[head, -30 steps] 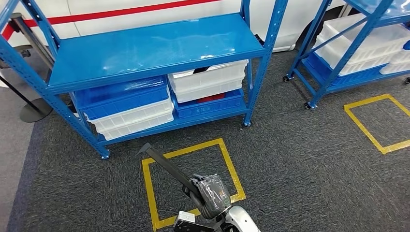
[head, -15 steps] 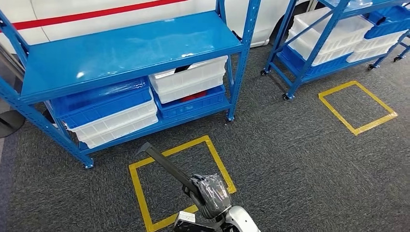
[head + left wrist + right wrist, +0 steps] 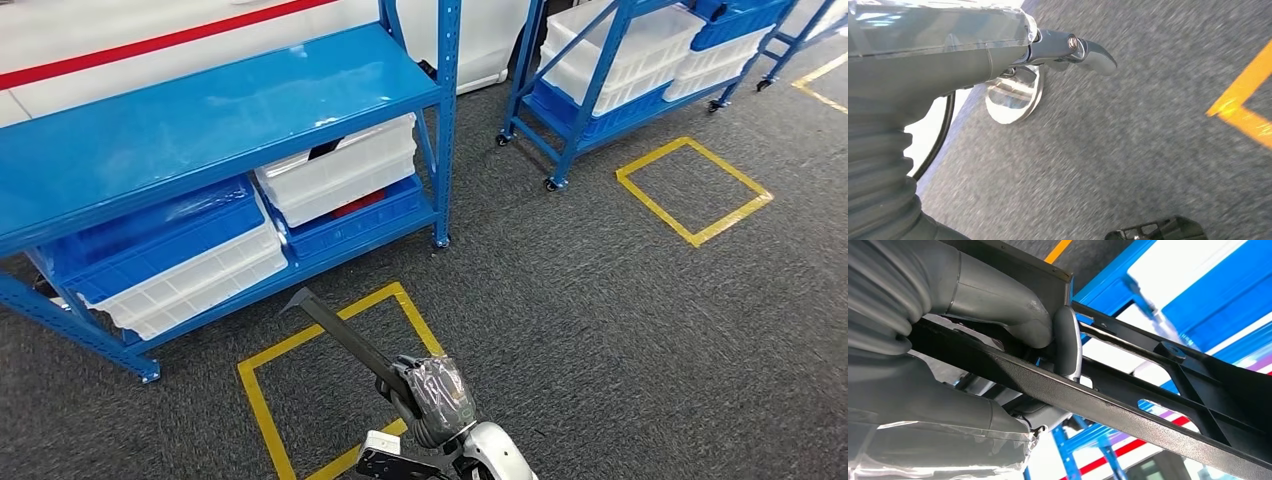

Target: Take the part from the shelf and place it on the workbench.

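So, right hand [image 3: 432, 398] low in the head view at about 6 o'clock, wrapped in clear plastic, gripping a long dark bar [image 3: 345, 340]. Bar runs from the hand toward 11 o'clock, tip reaching past the far edge of the yellow tape square [image 3: 330, 385] on the grey carpet [image 3: 600, 330]. Right wrist view: thumb and fingers [image 3: 998, 305] clamp round the bar [image 3: 1108, 405], a ribbed black piece with cross struts; its far end is cut off by the frame edge. Left hand [image 3: 998, 45] seen in the left wrist view, also under plastic film; one finger sticks out straight, the rest are hidden, so can't tell if it's spread or curled. Nothing visibly in it. Carpet there is motion-blurred, with a round shiny disc [image 3: 1015, 97] just past the hand, hard to identify.

Blue shelf rack [image 3: 200, 120] at 10 to 12 o'clock, bare top deck, white bins [image 3: 340, 175] and blue bins [image 3: 150, 235] on the lower level, contents mostly hidden. Second blue rack [image 3: 590, 90] on wheels at 1 o'clock with white bins, top cut off. Second yellow square [image 3: 693, 190] at 2 o'clock. White vehicle with a red stripe [image 3: 150, 42] behind. No readable writing or labels.
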